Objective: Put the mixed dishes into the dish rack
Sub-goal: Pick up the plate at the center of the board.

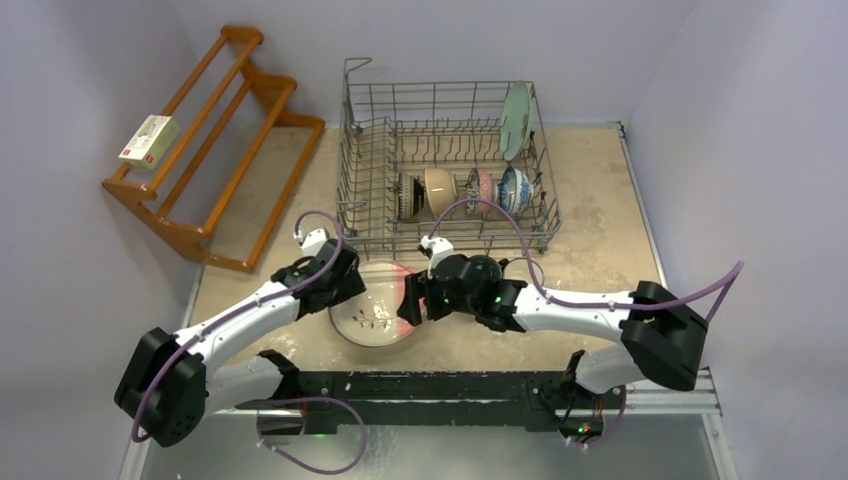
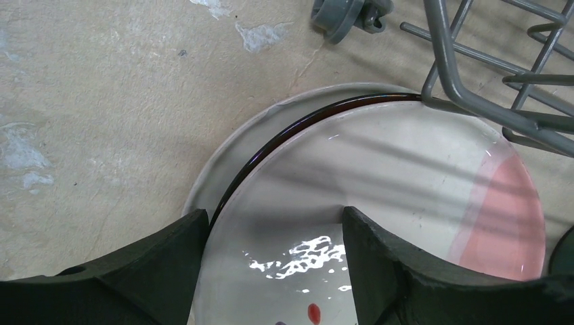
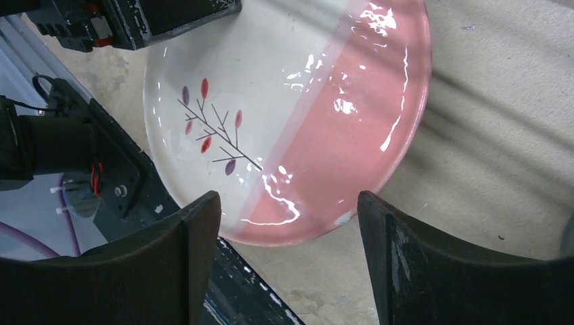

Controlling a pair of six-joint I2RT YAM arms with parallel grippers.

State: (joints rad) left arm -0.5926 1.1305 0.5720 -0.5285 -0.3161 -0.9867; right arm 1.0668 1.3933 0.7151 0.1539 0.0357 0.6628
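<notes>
The dish rack [image 1: 400, 140] stands toward the far side of the table [image 1: 600, 245]. Inside it, a mint green plate [image 1: 516, 120] stands upright at the rack's far right corner. Four bowls [image 1: 440, 192] sit on edge in a row along the rack's near side: one dark patterned, one beige, one pink, one blue-and-white.

The pink-and-white plate [image 1: 372, 318] with the branch drawing is outside the rack, just in front of its near side, face up. Whether it lies flat or is tipped, I cannot tell.

The left pincer [image 2: 274, 217] is at the white side of this plate, below the rack's near left corner. Its fingers are spread wide, with the plate's rim showing in the gap between them, and it grips nothing. The right pincer [image 3: 290, 200] is at the plate's pink side, in front of the middle of the rack. Its fingers are also spread wide and clamp nothing.

Left of the rack, a wooden shelf [image 1: 215, 150] leans against the wall, with a small box [image 1: 150, 140] on it.
</notes>
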